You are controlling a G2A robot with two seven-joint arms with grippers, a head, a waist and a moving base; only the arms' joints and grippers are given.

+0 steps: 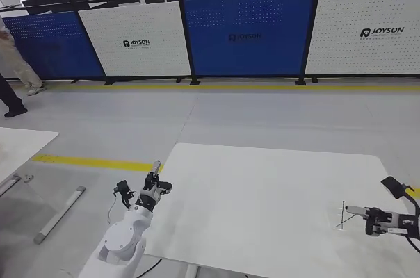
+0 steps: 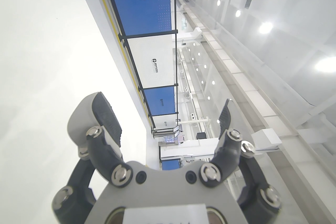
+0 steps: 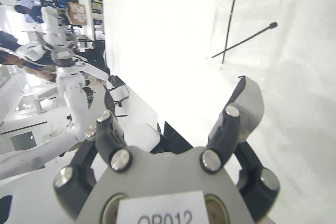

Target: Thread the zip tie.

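Observation:
Two thin black zip ties (image 1: 343, 214) lie crossed on the white table (image 1: 265, 201), near its right front part. In the right wrist view one tie (image 3: 231, 15) lies over the other (image 3: 252, 36), and each has its small head at the far end. My right gripper (image 3: 173, 89) is open and empty, a short way from the ties' crossing point. In the top view the right gripper (image 1: 357, 210) sits just right of the ties. My left gripper (image 2: 162, 100) is open with nothing between its fingers. It hangs at the table's left edge (image 1: 155, 168), far from the ties.
Apart from the ties and a clear plastic piece around them, the table top is bare white. A second white table (image 1: 15, 149) stands off to the left across open floor. Blue and white pegboard panels (image 1: 245, 35) line the back, beyond a yellow floor line (image 1: 92, 162).

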